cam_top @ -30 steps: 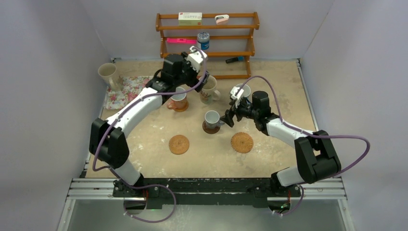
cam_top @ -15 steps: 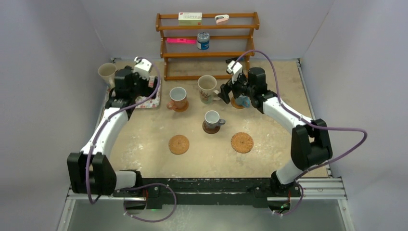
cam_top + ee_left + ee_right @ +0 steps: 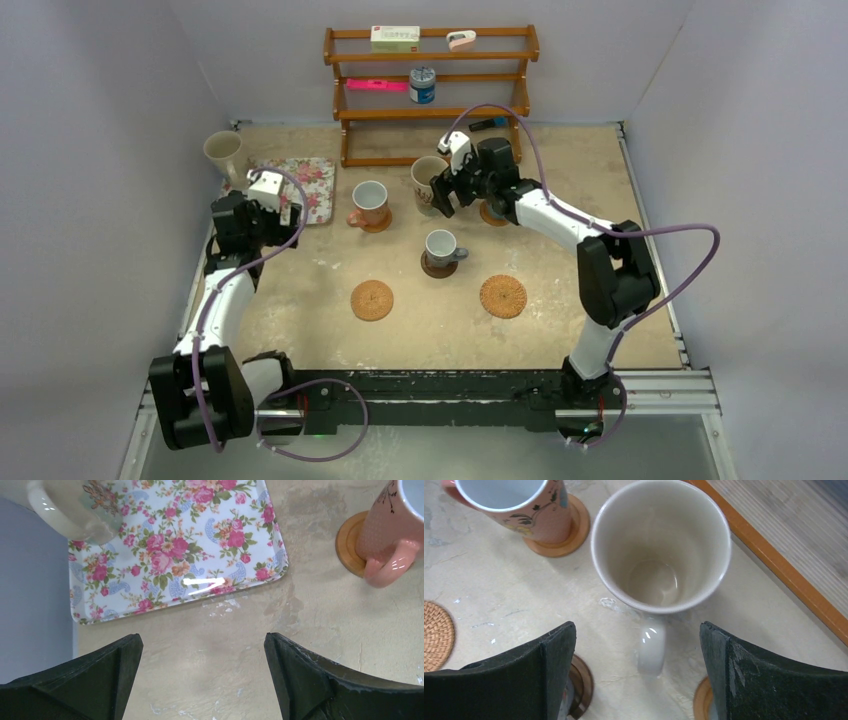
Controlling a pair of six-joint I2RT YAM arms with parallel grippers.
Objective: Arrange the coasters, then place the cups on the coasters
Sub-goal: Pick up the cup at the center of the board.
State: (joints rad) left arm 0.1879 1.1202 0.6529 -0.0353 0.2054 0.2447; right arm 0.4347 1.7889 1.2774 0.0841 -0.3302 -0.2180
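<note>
Plainly, the right pincer (image 3: pixel 638 630) stands spread wide, one finger on each side of the handle of a large cream mug (image 3: pixel 661 555), and it touches neither the handle nor the cup wall. That mug is empty and sits on the bare bench (image 3: pixel 499 580), close to the bottom rail of the wooden shelf (image 3: pixel 774 557). The left pincer (image 3: pixel 201 645) is spread just as wide and holds nothing. It hangs over bare bench just short of the floral tray (image 3: pixel 175 555). A second cream mug (image 3: pixel 65 505) is at the tray's far corner. The orange-pink mug (image 3: pixel 544 515) stands on a tan coaster (image 3: pixel 576 527), and the small grey mug (image 3: pixel 440 243) on a dark coaster (image 3: pixel 432 268). The left woven coaster (image 3: pixel 371 299) and the right woven coaster (image 3: pixel 502 296) lie uncovered nearer the arms.
</note>
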